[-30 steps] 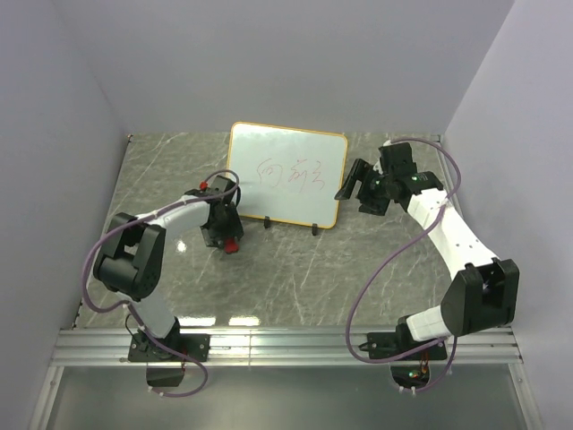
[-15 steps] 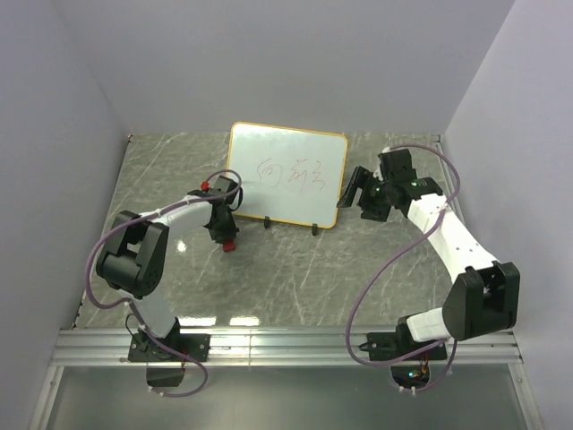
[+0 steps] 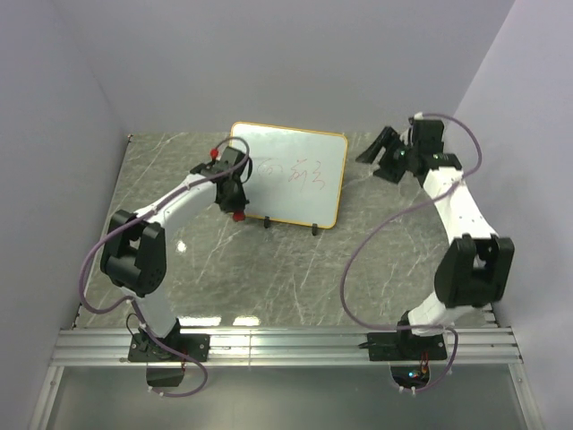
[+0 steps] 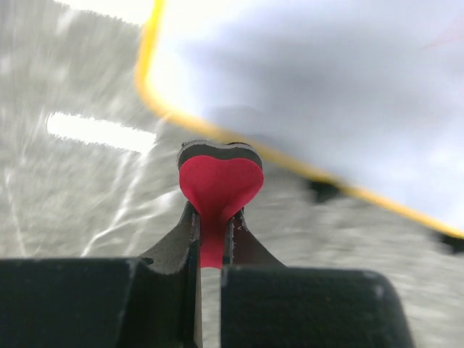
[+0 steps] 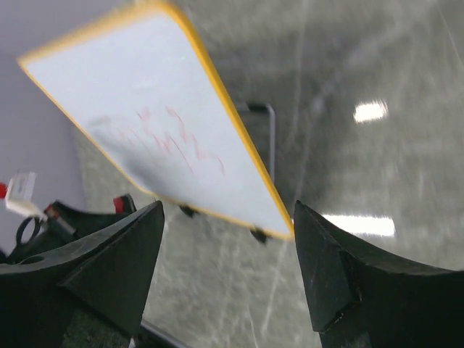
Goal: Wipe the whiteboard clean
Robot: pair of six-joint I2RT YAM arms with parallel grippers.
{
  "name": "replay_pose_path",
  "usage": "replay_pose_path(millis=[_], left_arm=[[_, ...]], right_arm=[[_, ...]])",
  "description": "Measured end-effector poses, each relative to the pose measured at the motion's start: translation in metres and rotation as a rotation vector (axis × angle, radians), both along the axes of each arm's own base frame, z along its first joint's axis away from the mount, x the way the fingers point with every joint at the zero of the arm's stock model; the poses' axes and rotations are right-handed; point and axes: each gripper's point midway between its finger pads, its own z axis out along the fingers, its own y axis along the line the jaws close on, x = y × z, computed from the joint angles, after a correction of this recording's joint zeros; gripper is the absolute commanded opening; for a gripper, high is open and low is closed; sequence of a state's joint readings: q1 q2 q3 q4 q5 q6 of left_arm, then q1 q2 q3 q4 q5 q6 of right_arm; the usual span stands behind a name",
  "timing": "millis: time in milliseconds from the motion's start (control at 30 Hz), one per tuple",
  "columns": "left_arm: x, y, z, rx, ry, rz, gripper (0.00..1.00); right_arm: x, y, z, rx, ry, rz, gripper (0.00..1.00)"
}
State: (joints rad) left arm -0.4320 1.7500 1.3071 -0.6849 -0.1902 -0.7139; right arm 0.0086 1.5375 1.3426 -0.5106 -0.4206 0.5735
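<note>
The whiteboard (image 3: 295, 199) stands tilted at the back middle of the table, white with a yellow rim and red writing (image 3: 297, 171) across it. My left gripper (image 3: 235, 204) is shut on a small red-and-black eraser (image 3: 237, 216), held off the table at the board's lower left edge. In the left wrist view the eraser (image 4: 220, 185) is pinched between the fingers (image 4: 215, 214), just short of the whiteboard (image 4: 326, 87). My right gripper (image 3: 380, 152) is open and holds nothing, up beyond the board's right edge. Its wrist view shows the whiteboard (image 5: 145, 109) from the side, past the spread fingers (image 5: 226, 210).
The board rests on two small black feet (image 3: 268, 221) on the grey marbled table (image 3: 269, 269). Lilac walls close in the left, back and right sides. A metal rail (image 3: 286, 345) with both arm bases runs along the near edge.
My left gripper has shut on the eraser and lifted it from the table toward the board's left edge. My right arm has swung up and back, away from the board's right edge.
</note>
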Motion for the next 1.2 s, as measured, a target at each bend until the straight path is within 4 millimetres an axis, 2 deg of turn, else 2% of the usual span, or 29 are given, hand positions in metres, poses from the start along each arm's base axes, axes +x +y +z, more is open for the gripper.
replay_pose_path(millis=[100,200,300,467,567,733,867,933,1100,1200], left_arm=[[0.026,-0.018,0.043,-0.041,-0.102,-0.024,0.0],[0.038,-0.028,0.069,-0.067,-0.163,-0.038,0.0],[0.037,-0.032,0.074,-0.067,-0.163,-0.047,0.0],[0.022,-0.038,0.067,-0.049,-0.117,-0.076,0.0],[0.012,-0.042,0.059,-0.04,-0.089,-0.096,0.0],[-0.005,-0.039,0.041,-0.014,-0.026,-0.11,0.0],[-0.009,-0.036,0.038,-0.002,-0.005,-0.109,0.0],[-0.01,-0.035,0.037,0.001,-0.002,-0.111,0.0],[-0.01,-0.035,0.038,0.003,0.001,-0.112,0.0],[-0.002,-0.04,0.044,0.0,-0.006,-0.116,0.0]], right_arm=[[0.043,0.004,0.016,0.041,-0.065,0.02,0.79],[0.07,0.011,0.018,0.077,-0.113,0.05,0.78],[0.084,0.016,0.01,0.096,-0.112,0.072,0.78],[0.12,0.023,0.002,0.123,-0.134,0.119,0.77],[0.131,0.028,-0.005,0.14,-0.137,0.147,0.77],[0.136,0.036,-0.016,0.158,-0.13,0.187,0.77],[0.134,0.048,-0.016,0.163,-0.147,0.225,0.77],[0.128,0.059,-0.019,0.162,-0.157,0.257,0.77],[0.105,0.084,-0.048,0.169,-0.101,0.315,0.75],[0.099,0.09,-0.056,0.168,-0.084,0.328,0.72]])
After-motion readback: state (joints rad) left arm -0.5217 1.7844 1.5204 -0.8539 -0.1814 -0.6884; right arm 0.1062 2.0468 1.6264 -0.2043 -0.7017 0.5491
